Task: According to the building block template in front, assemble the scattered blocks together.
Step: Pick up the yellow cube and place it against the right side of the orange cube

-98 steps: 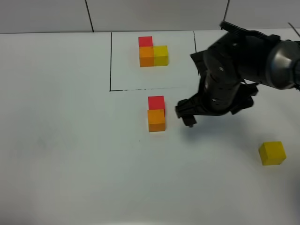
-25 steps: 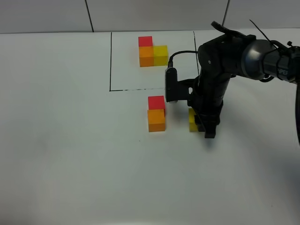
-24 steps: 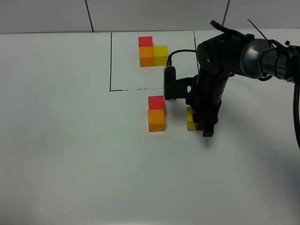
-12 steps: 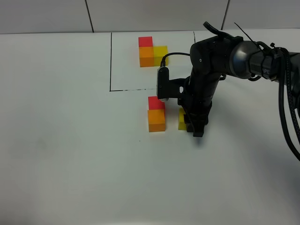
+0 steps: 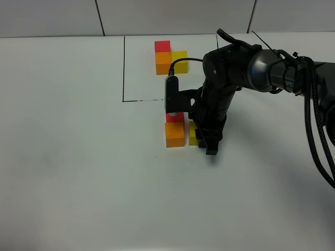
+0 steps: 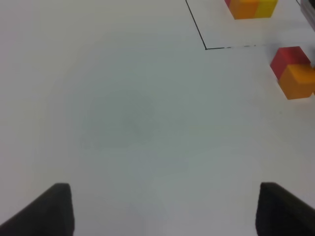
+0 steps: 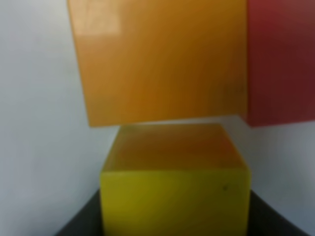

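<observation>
Gripping yellow cube (image 7: 174, 196) — right pincer (image 5: 205, 140) | glossy, just beside orange cube (image 5: 175, 134) | left pincer (image 6: 162, 209) wide

A lab bench: bare white table (image 5: 78, 183) with drawn black frame (image 5: 123, 68).

template (image 5: 170, 57) behind scattered blocks (image 5: 175, 133)
</observation>
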Controlling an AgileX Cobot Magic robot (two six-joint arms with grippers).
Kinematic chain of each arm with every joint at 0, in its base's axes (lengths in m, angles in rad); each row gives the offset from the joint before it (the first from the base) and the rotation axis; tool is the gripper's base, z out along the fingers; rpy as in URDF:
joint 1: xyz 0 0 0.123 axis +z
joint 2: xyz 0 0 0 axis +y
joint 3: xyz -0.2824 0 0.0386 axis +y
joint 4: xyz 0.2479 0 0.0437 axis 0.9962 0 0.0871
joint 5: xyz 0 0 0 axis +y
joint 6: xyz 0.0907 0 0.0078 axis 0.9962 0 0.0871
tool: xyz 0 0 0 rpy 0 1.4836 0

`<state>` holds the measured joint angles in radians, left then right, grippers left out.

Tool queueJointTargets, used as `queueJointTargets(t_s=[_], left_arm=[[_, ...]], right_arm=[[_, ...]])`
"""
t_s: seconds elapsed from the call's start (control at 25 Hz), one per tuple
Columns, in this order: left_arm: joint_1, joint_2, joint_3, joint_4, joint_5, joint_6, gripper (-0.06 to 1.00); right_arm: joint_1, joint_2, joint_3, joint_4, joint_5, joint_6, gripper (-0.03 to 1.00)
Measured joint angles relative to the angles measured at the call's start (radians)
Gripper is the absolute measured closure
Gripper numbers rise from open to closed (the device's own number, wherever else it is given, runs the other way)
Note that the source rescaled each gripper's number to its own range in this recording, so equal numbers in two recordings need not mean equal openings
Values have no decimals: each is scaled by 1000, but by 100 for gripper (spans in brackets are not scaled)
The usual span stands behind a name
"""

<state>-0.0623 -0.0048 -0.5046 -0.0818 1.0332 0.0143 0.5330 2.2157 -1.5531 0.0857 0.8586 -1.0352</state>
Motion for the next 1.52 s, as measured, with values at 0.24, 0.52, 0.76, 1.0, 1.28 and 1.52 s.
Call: queueJointTargets(t_s=[0.24, 0.52, 0.76, 1.0, 1.28, 1.52], left_arm=[[0, 0, 0, 0, 0, 0, 22], [0, 0, 0, 0, 0, 0, 22], [0, 0, 0, 0, 0, 0, 22], [0, 0, 0, 0, 0, 0, 22], [0, 0, 0, 0, 0, 0, 22], [0, 0, 0, 0, 0, 0, 22]], right_arm=[[9, 0, 0, 28, -30, 1, 94], [9, 2, 0, 61, -31, 1, 94], [9, 4, -1, 74, -14, -2, 94], [9, 5, -2, 75, -11, -2, 94], [9, 10, -4, 74, -9, -2, 94], [9, 10, -4, 62, -9, -2, 94]])
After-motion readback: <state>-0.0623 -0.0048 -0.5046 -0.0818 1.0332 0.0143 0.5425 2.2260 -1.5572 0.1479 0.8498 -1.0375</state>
